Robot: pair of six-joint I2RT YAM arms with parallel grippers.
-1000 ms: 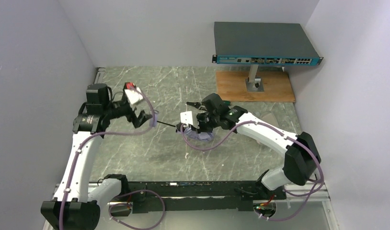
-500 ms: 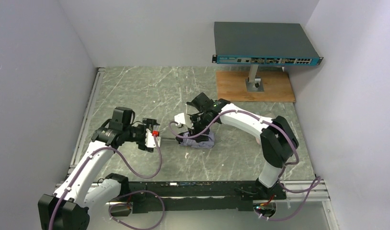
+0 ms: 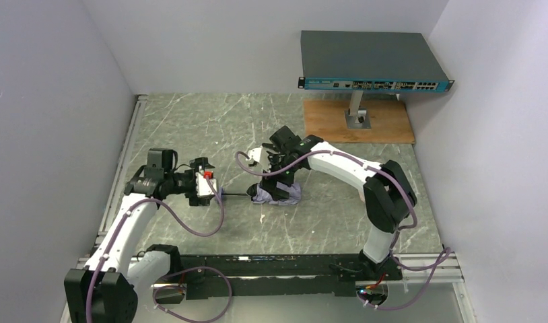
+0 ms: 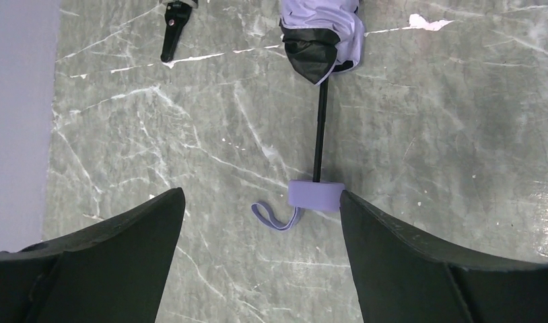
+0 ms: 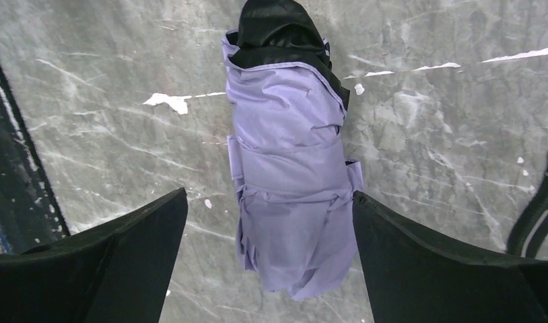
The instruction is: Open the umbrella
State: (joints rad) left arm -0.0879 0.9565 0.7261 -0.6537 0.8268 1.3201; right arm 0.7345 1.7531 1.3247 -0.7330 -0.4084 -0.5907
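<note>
Overhead, the tabletop [image 3: 190,128] is a grey-green stone-patterned slab streaked with white veins, boxed in by 3 plain pale walls [image 3: 49,101]. At its far right corner a wooden board [image 3: 386,124] carries a metal post [image 3: 355,108] holding a dark network switch [image 3: 372,60] above the surface. The umbrella [image 3: 277,194] lies flat near the middle of the table, folded, its lilac fabric bunched and black lining showing at the end toward the left arm. From there the thin black shaft [image 4: 319,128] runs along the stone to the small lilac handle [image 4: 316,195], with a looped wrist strap [image 4: 275,217] beside it. The left gripper [image 4: 261,195] is spread wide and grips nothing, the handle showing unclamped between its 2 fingers [image 4: 123,249]. The right gripper [image 5: 269,195] is likewise spread, hanging over the folded fabric with a finger on each side; whether it touches cannot be told
</note>
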